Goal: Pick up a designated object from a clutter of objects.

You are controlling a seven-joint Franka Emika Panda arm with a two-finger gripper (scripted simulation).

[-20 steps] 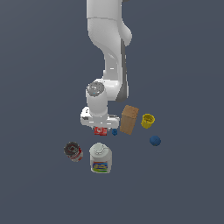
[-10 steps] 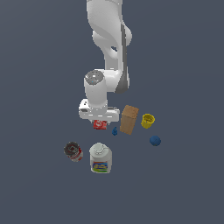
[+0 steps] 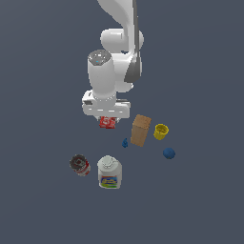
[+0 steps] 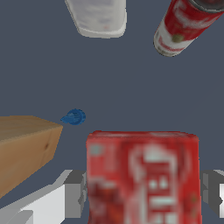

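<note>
The small flat red box (image 3: 107, 123) with white lettering hangs under my gripper (image 3: 106, 118), off the floor, at the exterior view's left of the brown box (image 3: 140, 130). In the wrist view the red box (image 4: 142, 175) fills the space between my grey fingers (image 4: 74, 197), which press on its two sides. The gripper (image 4: 142, 192) is shut on it. The rest of the clutter lies on the floor below.
The yellow cup (image 3: 161, 131) stands beside the brown box (image 4: 24, 144). The blue ball (image 3: 168, 153), tiny blue piece (image 3: 125, 142), red-and-white can (image 3: 80, 165) and white bottle (image 3: 109, 173) lie nearer the camera. The wrist view shows the blue piece (image 4: 74, 117), bottle (image 4: 99, 17) and can (image 4: 186, 26).
My gripper has risen with the red box held in it, lifting it off the floor. The other items have not moved.
</note>
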